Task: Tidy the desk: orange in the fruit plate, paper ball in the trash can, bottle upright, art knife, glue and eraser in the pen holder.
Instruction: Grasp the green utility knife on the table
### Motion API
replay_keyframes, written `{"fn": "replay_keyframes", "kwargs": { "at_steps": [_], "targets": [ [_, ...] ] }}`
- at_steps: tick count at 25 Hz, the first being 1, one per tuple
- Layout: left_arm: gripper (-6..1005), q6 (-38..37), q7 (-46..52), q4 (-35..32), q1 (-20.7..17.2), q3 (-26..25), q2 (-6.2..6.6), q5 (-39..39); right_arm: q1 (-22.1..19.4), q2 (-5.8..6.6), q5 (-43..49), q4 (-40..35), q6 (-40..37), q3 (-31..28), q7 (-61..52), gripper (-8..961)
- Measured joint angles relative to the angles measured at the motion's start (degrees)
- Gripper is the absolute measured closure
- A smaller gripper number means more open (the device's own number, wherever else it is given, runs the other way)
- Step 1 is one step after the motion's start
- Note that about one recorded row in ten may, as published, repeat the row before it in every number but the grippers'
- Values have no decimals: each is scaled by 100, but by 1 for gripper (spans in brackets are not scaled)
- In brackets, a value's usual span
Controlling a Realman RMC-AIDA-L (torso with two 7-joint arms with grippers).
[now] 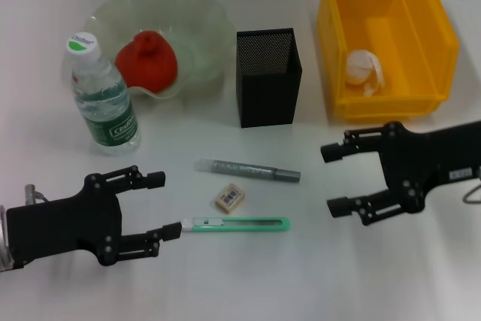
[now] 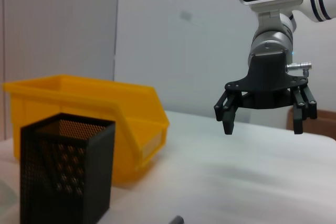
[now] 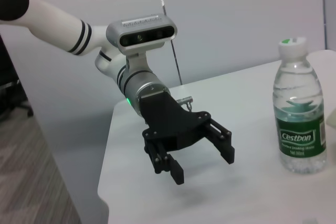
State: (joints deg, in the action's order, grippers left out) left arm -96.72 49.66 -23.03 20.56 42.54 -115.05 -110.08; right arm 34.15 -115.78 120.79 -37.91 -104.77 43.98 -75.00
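The orange (image 1: 146,59) lies in the green glass fruit plate (image 1: 197,14). The paper ball (image 1: 364,71) lies in the yellow bin (image 1: 443,39). The water bottle (image 1: 103,95) stands upright, also in the right wrist view (image 3: 298,124). The grey glue stick (image 1: 248,170), the eraser (image 1: 229,198) and the green art knife (image 1: 239,224) lie on the table in front of the black mesh pen holder (image 1: 268,77). My left gripper (image 1: 164,206) is open, one fingertip beside the knife's blade end. My right gripper (image 1: 331,180) is open and empty, right of the glue.
The pen holder (image 2: 65,174) and yellow bin (image 2: 105,121) show in the left wrist view, with my right gripper (image 2: 262,128) above the table. The right wrist view shows my left gripper (image 3: 202,165) near the table's edge (image 3: 105,182).
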Motion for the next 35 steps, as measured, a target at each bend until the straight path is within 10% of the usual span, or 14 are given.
{"fn": "replay_keyframes", "kwargs": {
  "at_steps": [10,35],
  "targets": [
    [215,284,1,-65,232,9,-42,-472,-234,177,40,941,510,-53,936,130],
    [215,1246,69,-237,703,12,-307,-1368,-304,188,2,973,510,-179,1040,129]
  ]
}}
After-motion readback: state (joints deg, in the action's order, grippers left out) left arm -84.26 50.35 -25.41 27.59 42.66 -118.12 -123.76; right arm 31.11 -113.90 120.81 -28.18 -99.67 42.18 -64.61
